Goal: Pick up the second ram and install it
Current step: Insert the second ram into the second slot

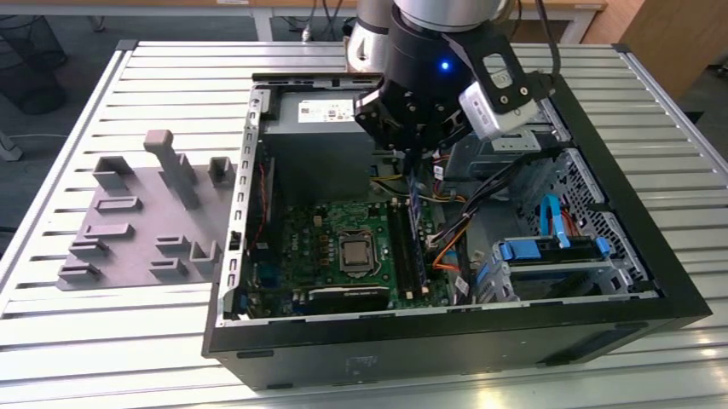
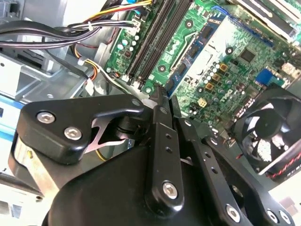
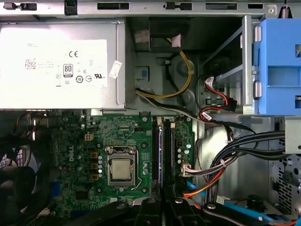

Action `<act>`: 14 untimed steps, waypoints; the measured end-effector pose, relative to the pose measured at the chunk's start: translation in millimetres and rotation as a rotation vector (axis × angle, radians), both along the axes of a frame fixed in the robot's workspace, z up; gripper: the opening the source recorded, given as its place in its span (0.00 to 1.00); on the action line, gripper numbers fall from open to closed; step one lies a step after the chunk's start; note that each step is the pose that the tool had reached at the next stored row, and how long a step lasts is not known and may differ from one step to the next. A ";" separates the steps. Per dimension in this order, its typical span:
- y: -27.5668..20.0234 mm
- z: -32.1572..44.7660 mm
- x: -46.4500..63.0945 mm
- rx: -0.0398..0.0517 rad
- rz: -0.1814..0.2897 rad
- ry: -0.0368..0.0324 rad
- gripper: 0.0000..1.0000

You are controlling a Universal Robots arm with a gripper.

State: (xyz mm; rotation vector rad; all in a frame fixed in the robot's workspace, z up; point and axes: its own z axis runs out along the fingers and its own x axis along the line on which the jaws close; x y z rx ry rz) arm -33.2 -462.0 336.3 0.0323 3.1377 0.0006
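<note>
In the exterior view my gripper (image 1: 412, 153) hangs inside the open computer case (image 1: 592, 170), above the motherboard (image 1: 324, 243). It is shut on the second ram (image 1: 417, 192), a thin dark strip that hangs on edge below the fingers. The strip's lower edge is just above the long black slots (image 1: 404, 256) beside the processor socket (image 1: 356, 253). In the first wrist view the ram (image 3: 162, 155) is edge-on, in line with the slots (image 3: 155, 150), and the gripper (image 3: 162, 205) is pressed together. In the second wrist view the fingertips (image 2: 160, 94) point toward the slots (image 2: 155, 42).
A grey plastic holder tray (image 1: 125, 247) lies on the slatted table at the exterior view's left. The power supply (image 3: 56, 66) fills the case's far end. Cable bundles (image 3: 225, 155) and a blue drive caddy (image 3: 280, 66) crowd the side beyond the slots. A fan (image 2: 270, 127) sits beside the board.
</note>
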 end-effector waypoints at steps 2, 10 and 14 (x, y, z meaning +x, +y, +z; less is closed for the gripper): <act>0.0 -0.4 0.1 -0.0053 0.000 0.0001 0.14; 0.0 -4.3 -0.4 -0.0066 0.002 0.0003 0.14; 0.0 -10.6 1.7 -0.0065 0.006 0.0020 0.14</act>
